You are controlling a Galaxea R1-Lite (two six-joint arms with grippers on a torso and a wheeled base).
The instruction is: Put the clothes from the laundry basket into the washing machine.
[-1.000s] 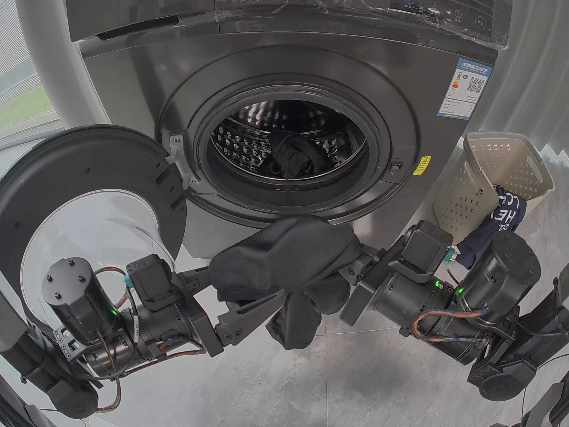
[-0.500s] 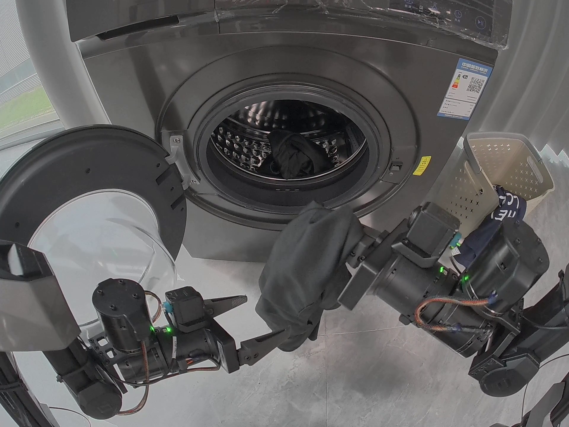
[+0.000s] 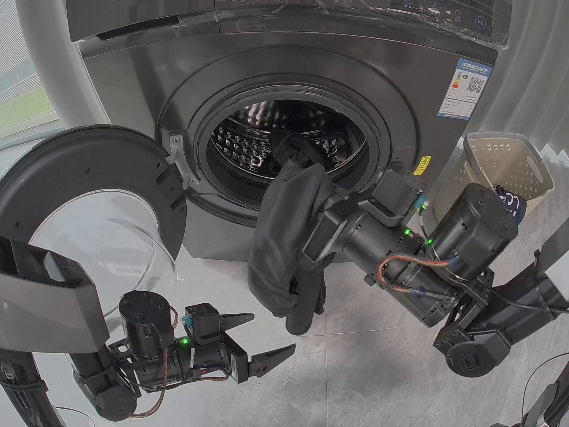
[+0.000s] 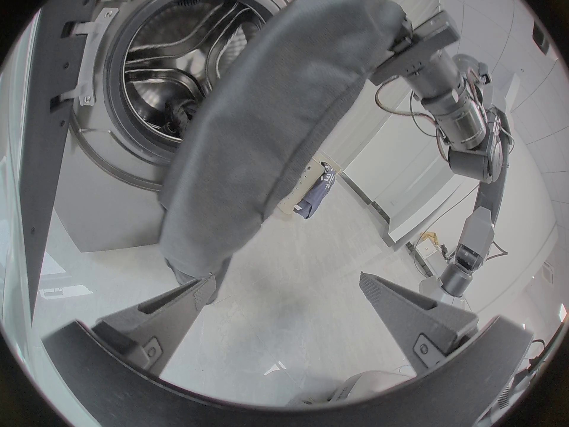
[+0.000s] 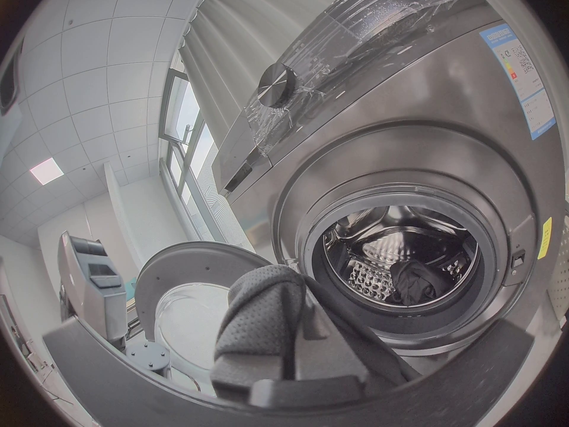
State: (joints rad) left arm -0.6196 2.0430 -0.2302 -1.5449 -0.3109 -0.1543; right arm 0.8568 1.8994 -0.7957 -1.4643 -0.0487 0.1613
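A dark grey garment (image 3: 283, 238) hangs from my right gripper (image 5: 296, 357), which is shut on it just in front of the lower rim of the washing machine (image 3: 148, 78) opening. The cloth drapes over the fingers and hides them in the head view. Inside the drum lies a black garment (image 3: 293, 146). My left gripper (image 3: 261, 336) is open and empty, low above the floor, below and left of the hanging cloth (image 4: 267, 126). The beige laundry basket (image 3: 504, 161) stands to the machine's right with a navy garment (image 3: 514, 204) in it.
The round machine door (image 3: 89, 173) stands swung open on the left, above my left arm. Light grey tiled floor (image 3: 355, 375) lies in front of the machine. A window (image 5: 184, 126) is on the left wall.
My left gripper let go of the grey garment and dropped low to the left. My right gripper carried the garment up towards the drum opening.
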